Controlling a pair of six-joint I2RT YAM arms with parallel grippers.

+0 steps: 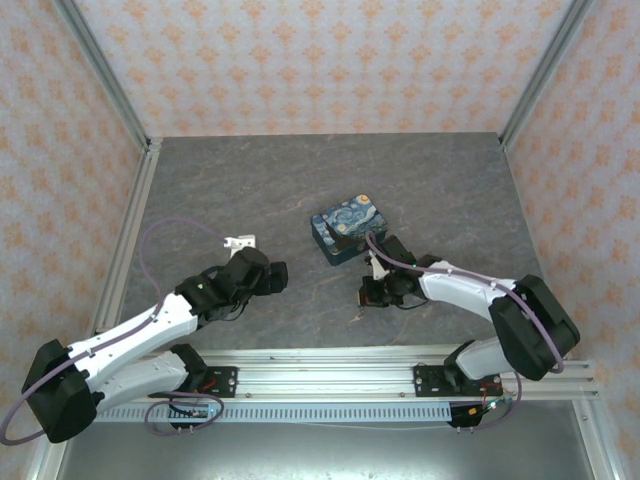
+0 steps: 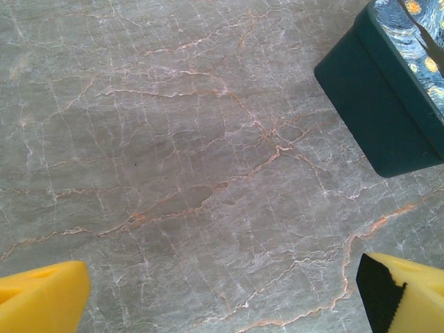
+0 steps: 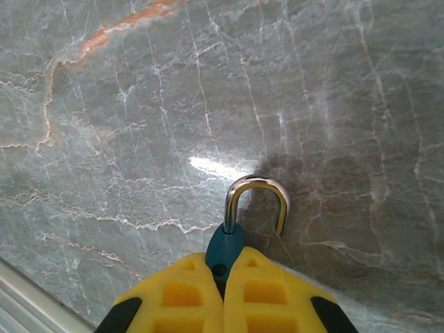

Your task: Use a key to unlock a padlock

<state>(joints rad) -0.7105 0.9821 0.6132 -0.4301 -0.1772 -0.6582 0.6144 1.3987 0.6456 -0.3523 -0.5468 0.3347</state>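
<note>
Currently | right hand [image 3: 223, 267] clamped on padlock [image 3: 224, 248], lower centre, one shackle leg free | left hand [image 2: 222, 302] spread wide, empty | tin [image 1: 350, 235] mid-frame, closed, contents unseen

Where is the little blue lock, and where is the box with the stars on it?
padlock [image 3: 226, 248]: right wrist view, on its teal body.
tin [image 1: 350, 228]: top view, middle of its painted lid.

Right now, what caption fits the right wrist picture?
Yellow right pincer clamps the teal padlock, silver shackle poking out over marble table.
</note>
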